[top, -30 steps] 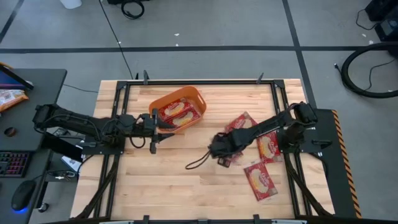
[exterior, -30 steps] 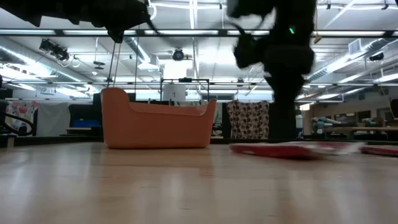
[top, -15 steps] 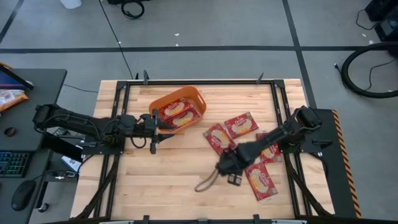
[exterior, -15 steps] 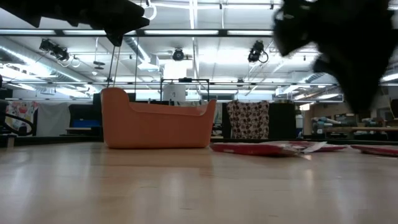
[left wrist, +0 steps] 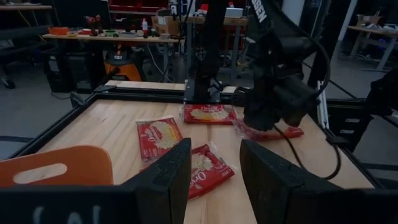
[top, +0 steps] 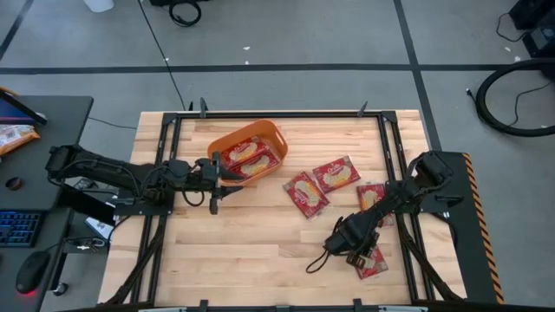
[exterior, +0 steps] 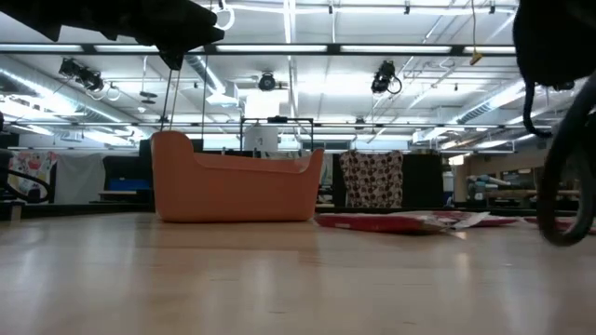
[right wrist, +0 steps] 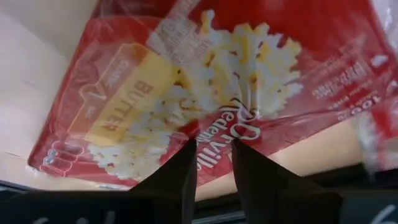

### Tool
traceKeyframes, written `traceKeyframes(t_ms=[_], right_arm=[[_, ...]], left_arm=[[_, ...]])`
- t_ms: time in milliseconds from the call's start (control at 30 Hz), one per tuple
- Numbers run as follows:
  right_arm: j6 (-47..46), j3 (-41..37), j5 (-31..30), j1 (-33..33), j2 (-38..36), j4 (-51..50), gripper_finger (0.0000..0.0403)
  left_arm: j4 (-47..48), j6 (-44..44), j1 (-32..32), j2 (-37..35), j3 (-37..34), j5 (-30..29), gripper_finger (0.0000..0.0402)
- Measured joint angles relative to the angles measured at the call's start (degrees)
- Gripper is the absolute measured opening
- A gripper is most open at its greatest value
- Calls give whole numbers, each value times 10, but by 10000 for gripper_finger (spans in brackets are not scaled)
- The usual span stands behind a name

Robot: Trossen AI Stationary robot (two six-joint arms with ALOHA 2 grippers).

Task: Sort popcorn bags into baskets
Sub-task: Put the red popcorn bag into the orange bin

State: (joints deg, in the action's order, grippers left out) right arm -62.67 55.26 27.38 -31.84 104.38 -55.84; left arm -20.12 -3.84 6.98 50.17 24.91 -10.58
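Right gripper (top: 349, 245) sits low over a popcorn bag (right wrist: 211, 93) at lower right of the high view, jaws slightly apart, bag right beyond the tips. Left gripper (top: 227, 172) jaws apart, empty, at the orange basket (top: 227, 138) rim, upper centre

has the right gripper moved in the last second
Yes. The right gripper went from mid-table toward the near right corner, away from the orange basket, and is now over a popcorn bag.
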Motion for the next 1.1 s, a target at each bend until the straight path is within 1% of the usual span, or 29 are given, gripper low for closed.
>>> traceKeyframes(t_ms=[100, 233, 333, 433, 533, 600, 700, 767, 800, 867, 1033, 1100], right_arm=[[-1, -18, 10, 13, -2, 18, 107], [63, -13, -26, 47, -2, -3, 107], [118, 10, -93, 77, -1, -35, 107], [172, 43, -190, 104, 0, -46, 107], [247, 79, -286, 125, 0, -1, 107], [320, 101, -341, 130, 1, 50, 107], [434, 137, -396, 127, 1, 80, 107], [455, 164, -428, 120, 1, 66, 107], [446, 178, -439, 118, 1, 54, 107], [414, 200, -443, 111, 1, 37, 107], [364, 206, -396, 75, 3, 41, 107], [358, 206, -384, 54, 8, 44, 107]], left_arm=[[0, 0, 0, 0, 0, -1, 141], [0, 0, 0, 0, 0, -1, 141], [0, 1, 0, 0, 0, -1, 141], [0, 2, 0, 0, 0, -1, 141], [-1, 7, 0, 0, 0, -3, 141], [-1, 7, 0, 0, 0, -3, 141], [0, 7, 0, 0, 0, -3, 141], [6, 7, 0, 0, 0, -3, 141], [8, 7, 0, 0, 0, -3, 141], [7, 7, 0, 0, 0, -3, 141], [7, 6, -1, 0, 0, -3, 141], [7, 6, -1, 0, 0, -3, 141]])
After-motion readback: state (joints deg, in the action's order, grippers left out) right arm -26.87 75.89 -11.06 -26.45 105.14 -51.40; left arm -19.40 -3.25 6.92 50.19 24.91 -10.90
